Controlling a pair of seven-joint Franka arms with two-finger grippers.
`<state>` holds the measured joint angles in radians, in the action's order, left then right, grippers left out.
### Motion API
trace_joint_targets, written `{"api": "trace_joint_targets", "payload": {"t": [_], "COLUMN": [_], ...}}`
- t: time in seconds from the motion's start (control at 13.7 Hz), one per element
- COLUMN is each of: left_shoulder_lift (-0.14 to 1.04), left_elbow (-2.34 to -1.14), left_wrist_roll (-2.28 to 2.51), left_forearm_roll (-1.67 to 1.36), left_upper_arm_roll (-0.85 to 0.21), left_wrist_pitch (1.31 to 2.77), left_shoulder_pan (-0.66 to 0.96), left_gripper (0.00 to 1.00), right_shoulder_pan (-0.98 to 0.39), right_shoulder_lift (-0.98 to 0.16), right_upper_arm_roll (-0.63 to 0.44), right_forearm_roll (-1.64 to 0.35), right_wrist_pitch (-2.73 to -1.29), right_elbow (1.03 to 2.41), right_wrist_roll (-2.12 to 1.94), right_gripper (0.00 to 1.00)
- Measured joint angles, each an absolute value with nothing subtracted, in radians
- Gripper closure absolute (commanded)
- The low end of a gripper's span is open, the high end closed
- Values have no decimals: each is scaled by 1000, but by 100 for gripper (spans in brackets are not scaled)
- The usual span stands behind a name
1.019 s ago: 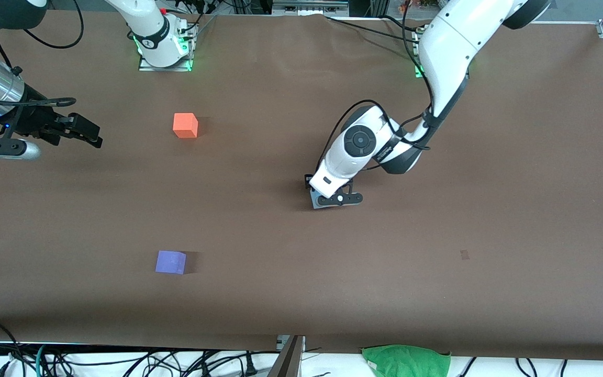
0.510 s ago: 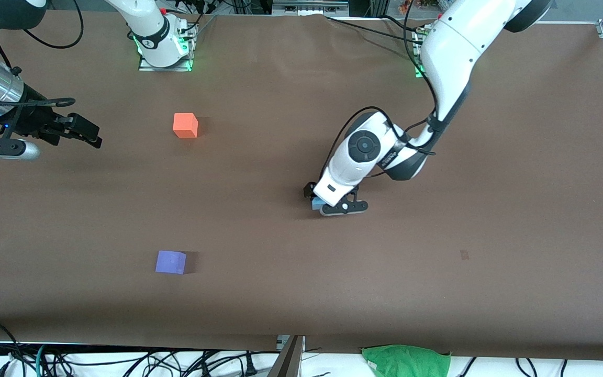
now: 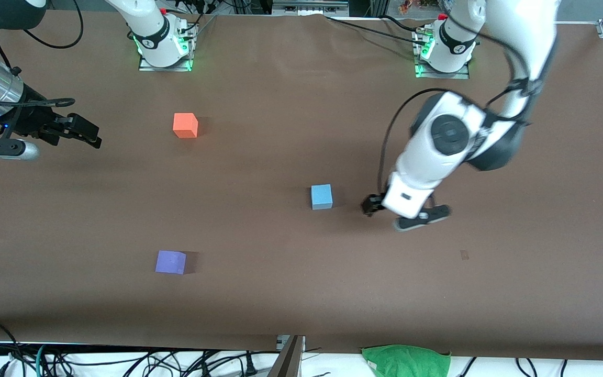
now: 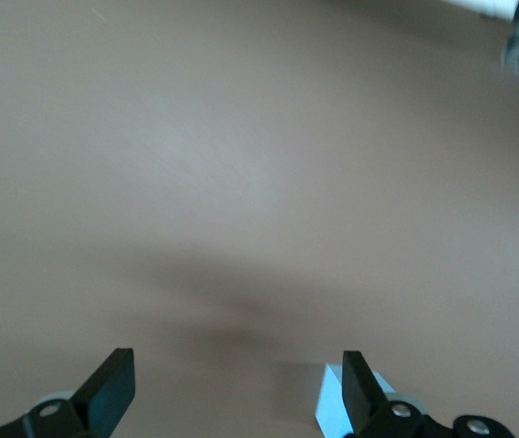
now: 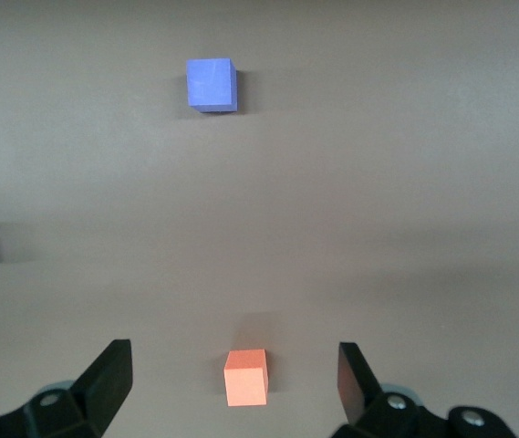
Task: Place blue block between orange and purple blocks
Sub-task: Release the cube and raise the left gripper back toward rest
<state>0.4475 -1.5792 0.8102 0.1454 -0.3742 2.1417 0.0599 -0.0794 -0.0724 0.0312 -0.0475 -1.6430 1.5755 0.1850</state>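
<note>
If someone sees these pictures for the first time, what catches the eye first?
The three cubes on the brown table: the orange block, the purple block nearer the camera, and the blue block apart, toward the left arm's end. The open left claw hangs beside the blue block.

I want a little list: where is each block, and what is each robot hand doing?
blue block: on the table, free, off toward the left arm's end, not between the other two
orange block: on the table
purple block: nearer the front camera than orange
left hand: open, empty, beside the blue block
right hand: open, waiting at the right arm's end
</note>
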Motion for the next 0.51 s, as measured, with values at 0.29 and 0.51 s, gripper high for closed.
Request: {"api": "trace_joint_targets", "payload": {"t": [0.29,0.51], "left_shoulder_lift": [328,249], "left_elbow": [-1582,-1584], "left_wrist_roll": [552,348], "left_forearm_roll": [146,129], "left_upper_arm_roll": [-361,-305], "left_wrist_pitch": [2014,1869], "left_shoulder_pan": [-77,-139], "left_gripper": [0,0], "right_shoulder_pan": [-81,-106], "right_shoulder_lift": [-75,-113], "right_upper_arm_roll": [35,44], "right_forearm_roll": [-48,-49], "right_wrist_pitch": [-1629,-1630], "right_elbow": [1576,1574], "right_wrist_roll": [185,183], "right_gripper": [1,1]}}
